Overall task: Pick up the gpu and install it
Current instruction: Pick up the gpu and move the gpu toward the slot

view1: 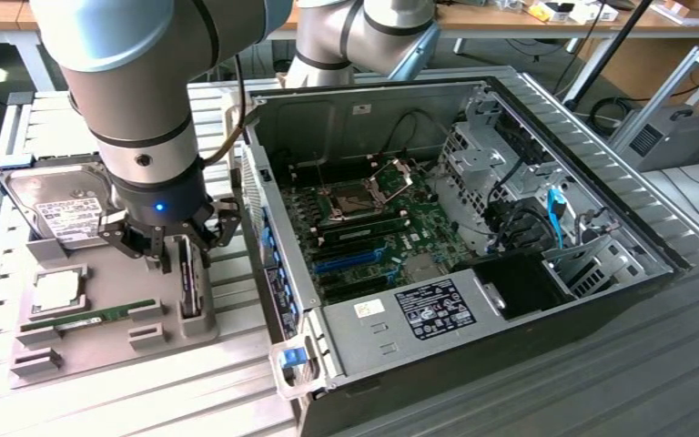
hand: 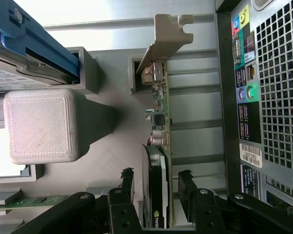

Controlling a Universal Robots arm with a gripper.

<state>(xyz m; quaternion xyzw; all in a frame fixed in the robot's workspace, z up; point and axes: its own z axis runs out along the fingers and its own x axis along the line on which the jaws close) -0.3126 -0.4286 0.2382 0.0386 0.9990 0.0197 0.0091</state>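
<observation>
The gpu point(view1: 189, 282) stands on its long edge in a slot of the grey holder tray point(view1: 106, 273), in the lower left of the exterior view, just outside the open computer case point(view1: 325, 337). In the wrist view the gpu point(hand: 158, 156) is seen edge-on: a thin green board with a black cooler on one face and the silvery end bracket point(hand: 168, 34) at the far end. The gripper point(view1: 179, 250) is low over the card with its jaws spread, one of the fingers point(hand: 126, 187) on the cooler side and the other on the bare board side, each with a narrow gap to the card, so nothing is pinched yet. The card looks light and stiff, but its small parts and contact edge are fragile. The safest hold is probably across the two flat faces near the middle of its length, with moderate pressure. Also on the tray are the hard drive point(view1: 65, 205), towards the exterior view's upper left, and the RAM stick point(view1: 95, 316), below it.
</observation>
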